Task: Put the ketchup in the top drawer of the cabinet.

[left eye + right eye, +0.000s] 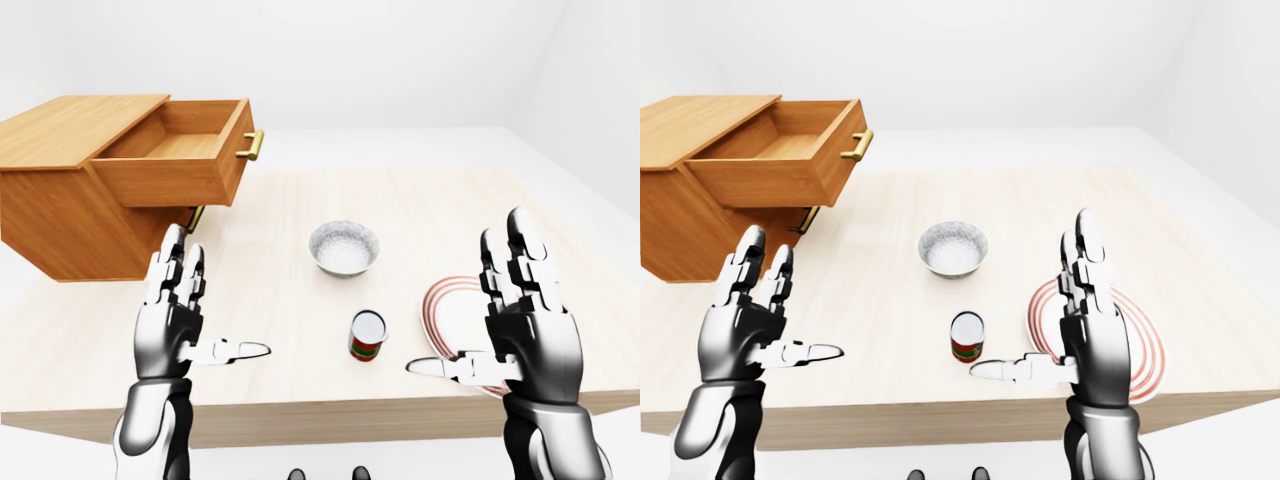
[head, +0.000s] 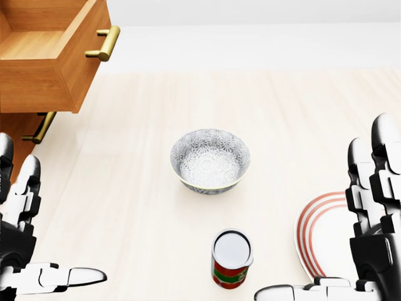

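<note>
The ketchup [image 2: 231,266], a small red container with a green band and a white top, stands upright on the light wooden table [image 2: 125,188] near the bottom of the head view. The wooden cabinet [image 1: 60,225] sits at the table's left, its top drawer [image 1: 180,160] pulled out and showing nothing inside. My left hand [image 1: 215,300] hovers open to the left of the ketchup. My right hand [image 1: 465,300] hovers open to its right, over the plate. Neither hand touches anything.
A patterned grey bowl [image 2: 210,160] stands just above the ketchup in the head view. A white plate with red rings [image 2: 316,235] lies at the lower right, partly behind my right hand. A lower, shut drawer's brass handle [image 2: 39,128] shows under the open drawer.
</note>
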Motion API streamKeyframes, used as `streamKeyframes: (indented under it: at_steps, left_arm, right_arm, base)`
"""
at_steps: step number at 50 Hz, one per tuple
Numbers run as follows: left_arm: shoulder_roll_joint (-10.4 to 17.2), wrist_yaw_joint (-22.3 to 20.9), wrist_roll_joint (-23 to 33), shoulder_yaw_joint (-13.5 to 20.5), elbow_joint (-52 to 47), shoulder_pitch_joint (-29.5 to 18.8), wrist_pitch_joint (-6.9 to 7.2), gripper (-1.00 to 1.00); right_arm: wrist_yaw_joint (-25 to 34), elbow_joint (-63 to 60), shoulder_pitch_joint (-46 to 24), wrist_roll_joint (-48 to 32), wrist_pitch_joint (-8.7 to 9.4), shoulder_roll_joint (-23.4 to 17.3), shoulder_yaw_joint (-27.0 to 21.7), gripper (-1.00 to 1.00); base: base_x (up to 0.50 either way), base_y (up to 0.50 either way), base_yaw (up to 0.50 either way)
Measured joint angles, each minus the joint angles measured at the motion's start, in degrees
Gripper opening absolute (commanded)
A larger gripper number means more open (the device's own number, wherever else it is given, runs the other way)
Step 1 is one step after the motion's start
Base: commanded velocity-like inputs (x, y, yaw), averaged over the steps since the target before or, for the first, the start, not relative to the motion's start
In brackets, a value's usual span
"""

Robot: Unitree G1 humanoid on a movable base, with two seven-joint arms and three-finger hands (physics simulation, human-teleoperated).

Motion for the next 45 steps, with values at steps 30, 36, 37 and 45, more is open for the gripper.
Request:
streamKeyframes:
  at_steps: [30,36,37,45]
  left_arm:
    - [-0.37,-0.76,-0.60,0.75,-2.16,0.79,0.31,1.00]
    - [-0.41,-0.79,-0.60,0.77,-2.32,0.87,0.31,1.00]
    - [-0.42,-0.79,-0.58,0.76,-2.32,0.88,0.31,1.00]
    - [-0.62,-0.83,-0.41,0.43,-2.25,1.01,0.31,1.00]
  right_arm:
    - [0.11,0.33,0.16,-0.51,0.00,0.06,0.21,1.00]
    - [-0.28,0.65,-0.11,-0.75,0.00,0.04,0.32,1.00]
    - [-0.37,0.63,-0.14,-0.88,0.00,0.02,0.33,1.00]
    - [-0.84,0.71,-0.14,-2.44,0.00,-0.23,0.49,1.00]
  base:
    - [0.49,0.00,0.00]
    - [0.00,0.00,0.00]
    - [0.00,0.00,0.00]
    - [0.04,0.35,0.00]
